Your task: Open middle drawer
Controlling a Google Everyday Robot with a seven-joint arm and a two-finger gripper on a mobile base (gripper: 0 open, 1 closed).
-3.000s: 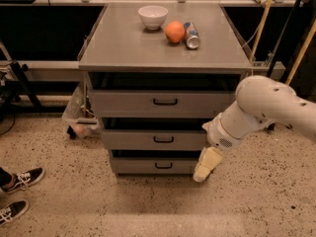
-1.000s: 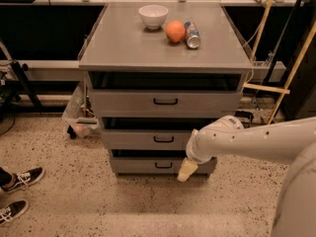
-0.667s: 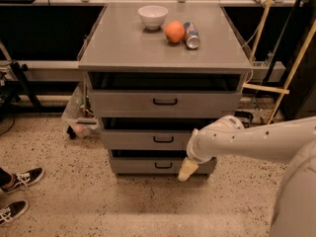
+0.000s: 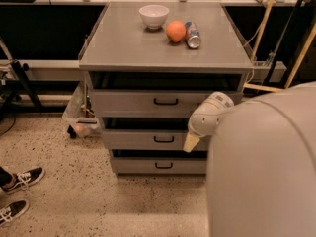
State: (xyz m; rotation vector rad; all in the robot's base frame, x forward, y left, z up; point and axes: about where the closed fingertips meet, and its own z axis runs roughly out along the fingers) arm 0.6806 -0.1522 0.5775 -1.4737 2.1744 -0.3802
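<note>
The grey cabinet (image 4: 123, 48) has three matching drawers. The middle drawer (image 4: 133, 140) shows a flat grey front with a small black bar handle (image 4: 163, 139) at its centre, and looks pushed in. My gripper (image 4: 190, 143), cream-tipped, hangs just right of that handle at the level of the drawer front. I cannot tell whether it touches the panel. My arm's white wrist (image 4: 210, 115) and large grey body (image 4: 266, 167) fill the right foreground and hide the right ends of the middle and bottom drawers.
On the cabinet top stand a white bowl (image 4: 154, 15), an orange (image 4: 176, 31) and a can lying on its side (image 4: 192, 36). A person's black shoes (image 4: 19, 179) are at the lower left. A small cart (image 4: 79, 122) sits left of the cabinet.
My arm has swung toward the camera and now fills the right foreground. The gripper moved down to the middle drawer's front.
</note>
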